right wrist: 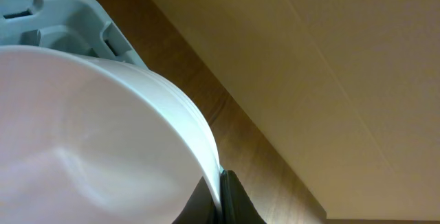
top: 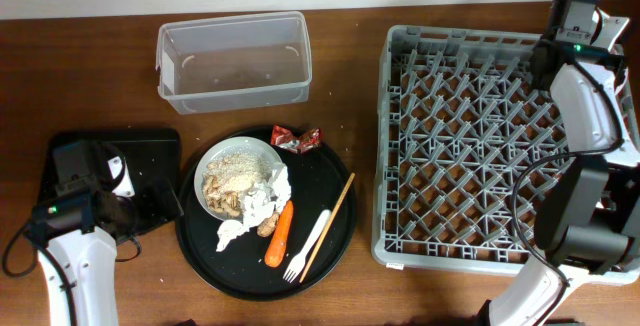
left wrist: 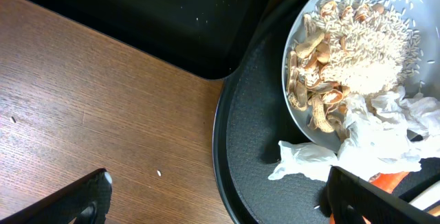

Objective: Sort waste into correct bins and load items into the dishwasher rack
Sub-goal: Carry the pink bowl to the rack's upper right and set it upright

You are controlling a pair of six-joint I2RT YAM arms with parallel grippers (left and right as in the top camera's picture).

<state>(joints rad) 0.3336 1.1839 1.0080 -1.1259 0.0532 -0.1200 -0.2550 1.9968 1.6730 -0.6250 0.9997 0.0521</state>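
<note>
Right gripper [right wrist: 218, 195] clamps tight on the white plate [right wrist: 89, 135] by its rim, at the dishwasher rack's [right wrist: 62, 18] far right corner. Left gripper [left wrist: 227, 200] gapes wide, empty, by the left edge of the round black tray [left wrist: 240, 114], well left of the rack, beside the bowl [left wrist: 425, 4].

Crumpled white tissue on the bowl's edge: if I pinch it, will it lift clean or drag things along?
The crumpled white tissue is probably floppy and very light: its folds drape over the bowl rim onto the round black tray. It may unfurl and trail rather than lift as one lump. Lying against the rice, it could drag some grains out.
</note>
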